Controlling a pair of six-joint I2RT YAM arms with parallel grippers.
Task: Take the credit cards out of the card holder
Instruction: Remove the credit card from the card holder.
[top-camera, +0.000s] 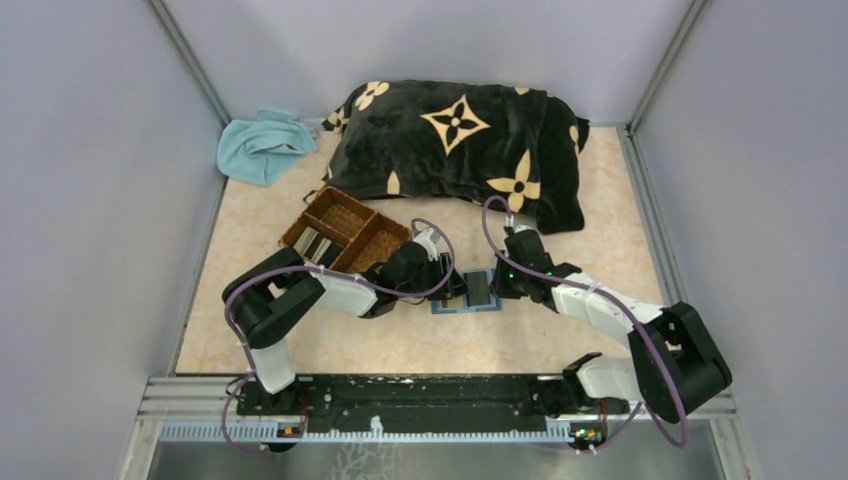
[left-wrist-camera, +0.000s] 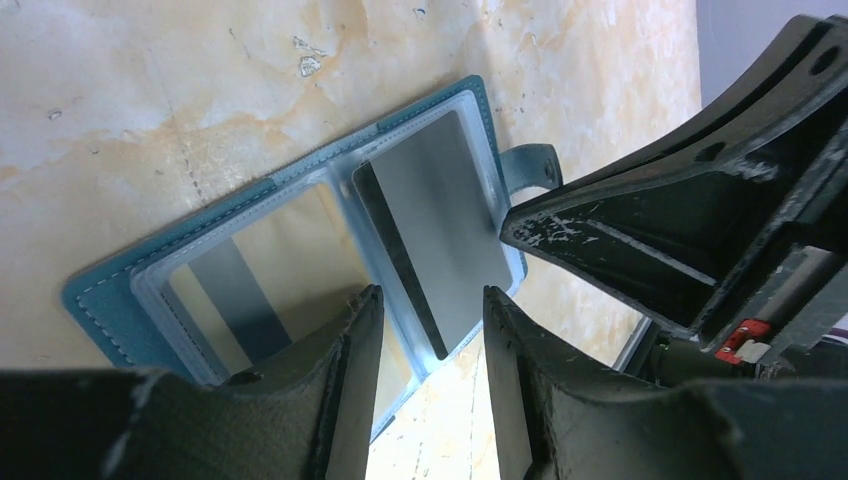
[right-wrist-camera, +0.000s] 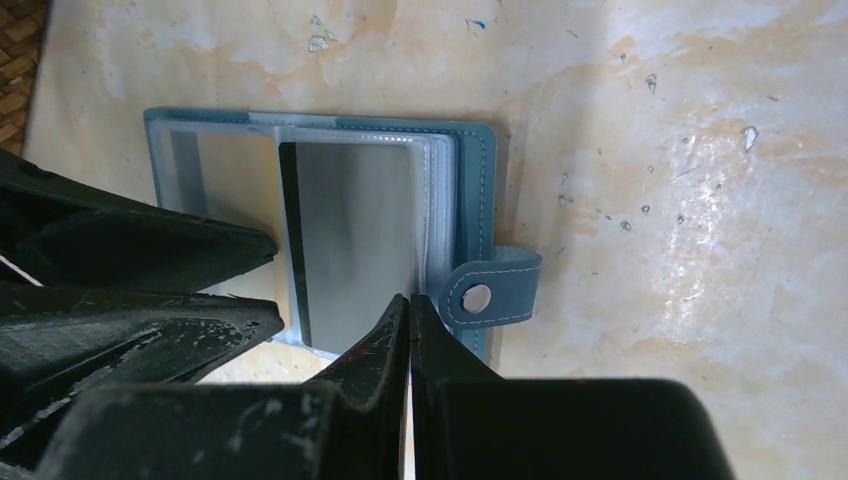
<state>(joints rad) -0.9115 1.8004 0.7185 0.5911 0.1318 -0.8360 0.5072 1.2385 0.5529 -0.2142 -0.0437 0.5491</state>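
Observation:
The teal-blue card holder (top-camera: 468, 296) lies open flat on the table between my two grippers. A grey card with a dark stripe (left-wrist-camera: 440, 220) sits in its clear right-hand pocket (right-wrist-camera: 355, 230). A pale card with a grey stripe (left-wrist-camera: 250, 290) shows in the left pocket. My left gripper (left-wrist-camera: 432, 300) is open, its fingers apart over the holder's near edge at the grey card's corner, gripping nothing. My right gripper (right-wrist-camera: 408, 300) is shut with nothing between its fingers, its tips resting at the holder's right side beside the clasp tab (right-wrist-camera: 495, 290).
A brown woven compartment tray (top-camera: 345, 232) stands just left of and behind the holder, with flat cards (top-camera: 312, 243) in one compartment. A black floral pillow (top-camera: 460, 150) fills the back, and a light blue cloth (top-camera: 262, 145) lies at the back left. Walls close both sides.

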